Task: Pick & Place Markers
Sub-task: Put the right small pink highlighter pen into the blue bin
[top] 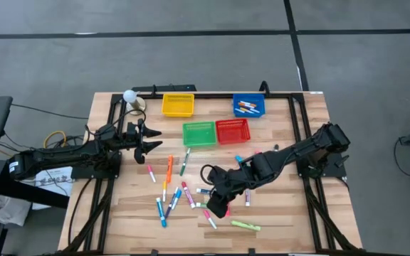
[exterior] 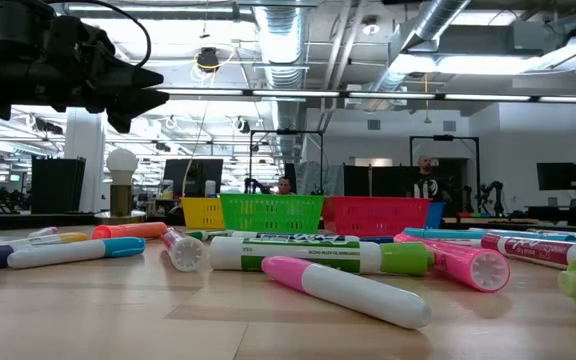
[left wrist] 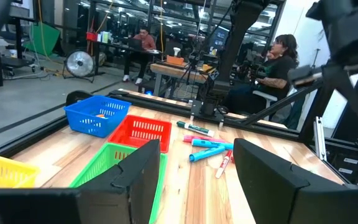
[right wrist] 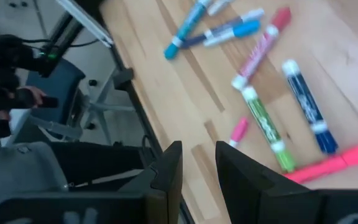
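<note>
Behind the green basket [top: 198, 133], toward the table's far edge, sit the yellow basket [top: 177, 105] and, off to its right, the blue basket [top: 248, 106]; the red basket [top: 233, 131] stands touching the green basket's right side. That makes four mesh baskets. Only the blue basket shows contents in the high view: a few markers, too small to count. The green, red and yellow ones look bare inside.

Nearer than the green basket, the markers [top: 184, 186] lie scattered loose on the wooden table [top: 123, 220], about fifteen or more in pink, orange, blue, green and purple, with a yellow-green one [top: 245, 225] lying nearest the front edge.

Right of that scatter and nearer than the red basket, the right gripper [top: 218, 206] hangs well above the markers, its fingers [right wrist: 167, 168] narrowly apart with nothing between them; a green-and-white marker [right wrist: 266, 128] and a pink one lie below, beyond the fingertips.

Left of the green basket, the left gripper [top: 150, 139] hovers above the table with its jaws half open and empty, well apart from the markers.
</note>
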